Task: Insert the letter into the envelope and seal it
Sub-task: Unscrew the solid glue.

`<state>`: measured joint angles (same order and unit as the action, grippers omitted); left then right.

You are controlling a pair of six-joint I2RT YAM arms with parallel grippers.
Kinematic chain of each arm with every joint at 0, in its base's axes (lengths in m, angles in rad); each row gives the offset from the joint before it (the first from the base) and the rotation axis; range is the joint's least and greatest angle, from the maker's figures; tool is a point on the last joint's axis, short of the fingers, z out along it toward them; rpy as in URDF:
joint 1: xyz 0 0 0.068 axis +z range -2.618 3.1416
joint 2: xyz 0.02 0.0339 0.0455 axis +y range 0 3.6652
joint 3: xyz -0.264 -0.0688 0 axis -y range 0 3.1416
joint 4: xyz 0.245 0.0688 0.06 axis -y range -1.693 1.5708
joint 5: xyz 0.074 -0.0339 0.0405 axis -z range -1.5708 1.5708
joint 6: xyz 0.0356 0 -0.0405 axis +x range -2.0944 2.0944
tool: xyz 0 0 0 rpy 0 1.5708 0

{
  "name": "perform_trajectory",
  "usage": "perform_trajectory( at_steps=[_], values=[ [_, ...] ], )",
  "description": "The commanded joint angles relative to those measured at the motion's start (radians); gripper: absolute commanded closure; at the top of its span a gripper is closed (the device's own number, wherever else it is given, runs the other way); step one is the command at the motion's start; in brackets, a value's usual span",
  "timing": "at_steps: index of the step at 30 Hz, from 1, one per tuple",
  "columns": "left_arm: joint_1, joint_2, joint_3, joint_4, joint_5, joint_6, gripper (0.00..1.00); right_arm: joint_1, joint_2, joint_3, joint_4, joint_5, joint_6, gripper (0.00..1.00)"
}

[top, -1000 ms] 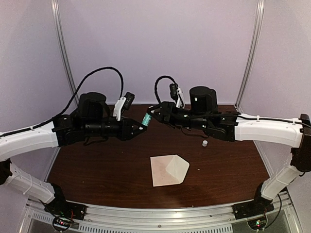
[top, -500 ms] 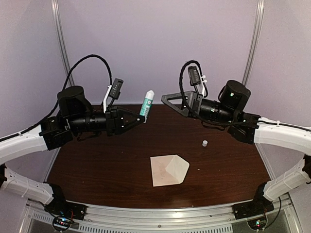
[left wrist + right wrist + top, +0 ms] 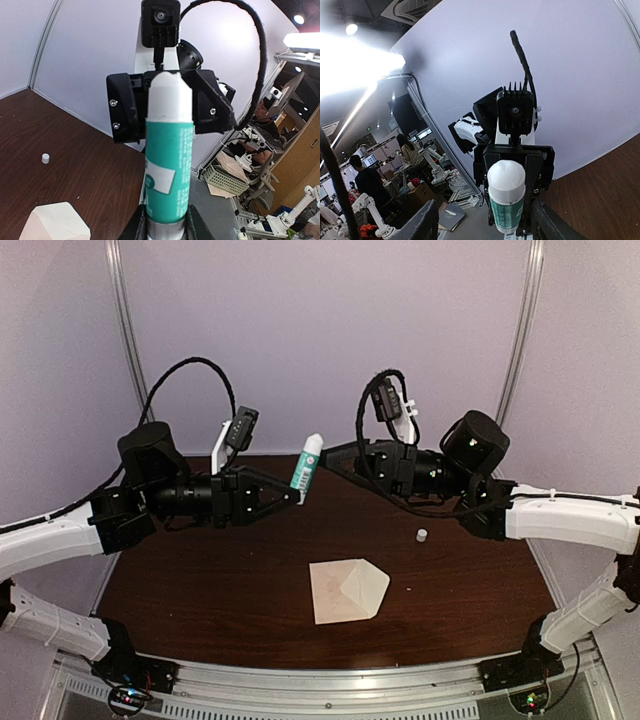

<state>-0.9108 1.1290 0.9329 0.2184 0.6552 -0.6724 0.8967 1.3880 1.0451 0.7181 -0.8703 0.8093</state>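
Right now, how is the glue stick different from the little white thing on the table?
The glue stick is tall, teal and white; the little white thing is short and white. The glue stick is held up by the left gripper; the little white thing stands on the table. Both are round.

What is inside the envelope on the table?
The envelope lies flat on the table, showing only its pale outside and pointed flap. Its paper hides whatever is inside.

Top view dim, slightly soft; wrist views bent at edges; ceiling light [image 3: 351, 64] blown out white.
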Motion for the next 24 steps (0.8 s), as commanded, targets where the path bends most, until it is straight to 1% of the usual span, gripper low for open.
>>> perform_trajectory(
  at_steps=[1,7,9,11,14,18,24],
  values=[
    [-0.003,0.016,0.002,0.091,0.049,-0.016,1.00,0.015,0.031,0.056,0.032,-0.038,-0.008,0.40],
    [-0.005,0.031,0.010,0.096,0.065,-0.021,1.00,0.033,0.061,0.084,0.032,-0.046,-0.011,0.55],
    [-0.005,0.026,0.008,0.096,0.059,-0.019,1.00,0.037,0.062,0.084,0.027,-0.038,-0.017,0.63],
    [-0.006,0.024,0.005,0.095,0.052,-0.016,1.00,0.039,0.062,0.082,0.019,-0.024,-0.022,0.72],
    [-0.004,0.017,-0.004,0.093,0.034,-0.009,1.00,0.041,0.062,0.077,0.009,0.003,-0.022,0.82],
    [-0.005,-0.005,-0.018,0.060,-0.048,0.013,1.00,0.044,0.061,0.073,-0.036,0.066,-0.024,0.89],
    [-0.005,-0.047,-0.014,-0.058,-0.284,0.059,1.00,0.053,0.078,0.097,-0.155,0.172,-0.054,0.92]
  ],
)
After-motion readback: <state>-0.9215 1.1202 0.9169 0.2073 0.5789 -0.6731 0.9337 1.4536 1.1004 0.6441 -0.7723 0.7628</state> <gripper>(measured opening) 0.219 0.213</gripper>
